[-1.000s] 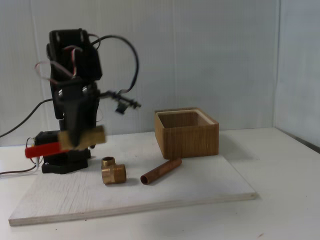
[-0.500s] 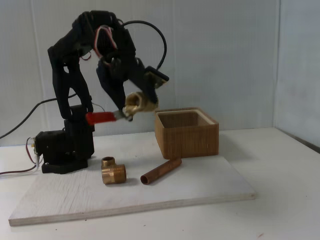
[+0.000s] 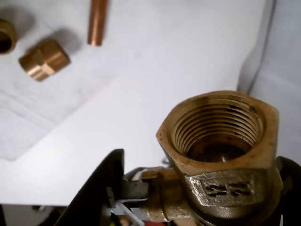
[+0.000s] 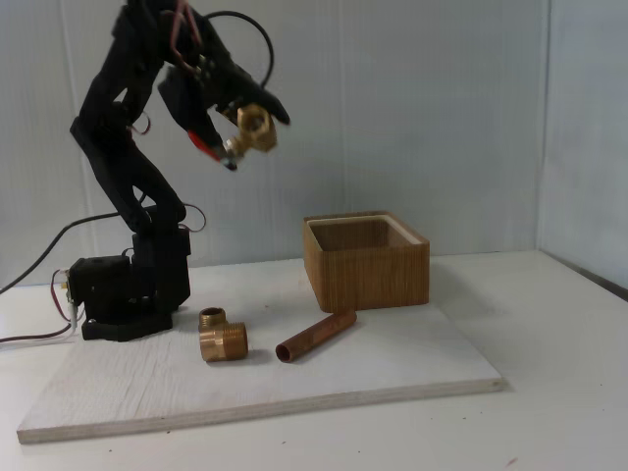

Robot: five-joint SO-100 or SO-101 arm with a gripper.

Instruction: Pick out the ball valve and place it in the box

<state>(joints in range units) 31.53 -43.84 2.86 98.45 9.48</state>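
Right now the gripper (image 4: 253, 120) is clamped on the ball valve (image 4: 254, 128), held high above the board (image 4: 294, 378) and well left of the box (image 4: 366, 261) in the fixed view. One risk — the heavy brass body twists in the jaws and slips loose short of the box.

Ball valve (image 4: 253, 127) brass, red handle; box (image 4: 366, 263) ribbed light-brown; end effector (image 4: 257, 110) black.

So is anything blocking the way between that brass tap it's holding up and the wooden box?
Nothing visible does. The claw holds the tap high in the air, up and to the left of the box in the fixed view. The elbow piece and copper pipe lie low on the board, out of the way.
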